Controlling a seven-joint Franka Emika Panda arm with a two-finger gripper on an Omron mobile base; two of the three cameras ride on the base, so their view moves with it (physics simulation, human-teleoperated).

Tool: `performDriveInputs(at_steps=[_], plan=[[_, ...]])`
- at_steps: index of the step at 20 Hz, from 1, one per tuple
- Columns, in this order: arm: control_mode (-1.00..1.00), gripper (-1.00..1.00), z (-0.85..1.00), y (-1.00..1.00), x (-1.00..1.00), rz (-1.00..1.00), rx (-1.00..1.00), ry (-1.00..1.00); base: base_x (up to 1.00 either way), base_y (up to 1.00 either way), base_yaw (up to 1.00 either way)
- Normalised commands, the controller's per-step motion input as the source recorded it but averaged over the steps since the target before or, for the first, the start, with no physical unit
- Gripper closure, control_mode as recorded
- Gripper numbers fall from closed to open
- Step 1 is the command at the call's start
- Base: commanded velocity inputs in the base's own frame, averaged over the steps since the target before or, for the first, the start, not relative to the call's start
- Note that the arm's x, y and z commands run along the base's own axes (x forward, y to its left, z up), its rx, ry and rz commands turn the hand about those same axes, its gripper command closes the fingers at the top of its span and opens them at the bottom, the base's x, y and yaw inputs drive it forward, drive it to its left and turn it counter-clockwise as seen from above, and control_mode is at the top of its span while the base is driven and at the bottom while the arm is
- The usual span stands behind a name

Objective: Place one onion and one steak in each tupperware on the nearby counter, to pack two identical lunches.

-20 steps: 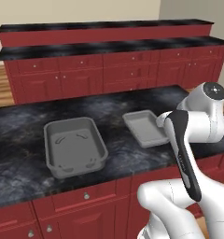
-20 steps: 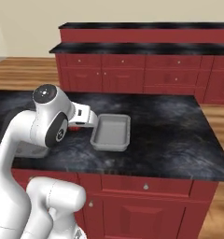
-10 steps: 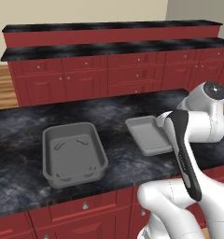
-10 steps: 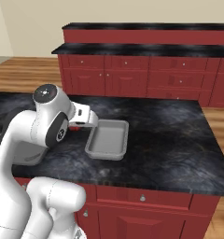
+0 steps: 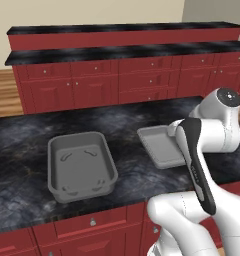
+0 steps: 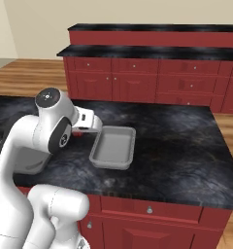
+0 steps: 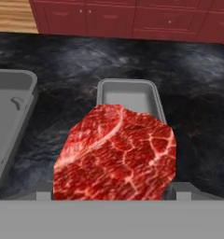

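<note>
The base has rolled closer, so both containers loom larger. The gripper (image 7: 109,193) pinches the bright red steak (image 7: 116,154) wide across its width, the small light grey tupperware (image 7: 128,95) at twelve o'clock. Advance until centred over it, then release low.

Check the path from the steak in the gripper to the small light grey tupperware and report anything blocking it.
Nothing visible blocks it. The red steak sits in the gripper, with the small light grey tupperware just ahead, empty. The larger tupperware stands apart, to the side.
</note>
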Motion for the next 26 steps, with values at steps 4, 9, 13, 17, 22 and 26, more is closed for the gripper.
performDriveInputs(at_steps=[4, 9, 13, 17, 22, 26], plan=[[-1.00, 1.00, -0.37, -0.22, 0.19, 0.00, 0.00, 0.03, 0.00, 0.00, 0.00], [-1.00, 1.00, -0.37, -0.17, 0.35, 0.01, 0.00, 0.12, 0.00, 0.00, 0.00], [-1.00, 1.00, -0.38, -0.06, 0.42, 0.03, 0.00, 0.15, 0.00, 0.00, 0.00], [-1.00, 1.00, -0.33, 0.00, 0.42, 0.01, 0.00, 0.14, 0.00, 0.00, 0.00], [-1.00, 1.00, -0.30, 0.00, 0.36, 0.00, 0.00, 0.06, 0.00, 0.00, 0.00], [-1.00, 1.00, -0.38, 0.00, 0.19, 0.00, 0.00, -0.01, 0.00, 0.00, 0.00]])
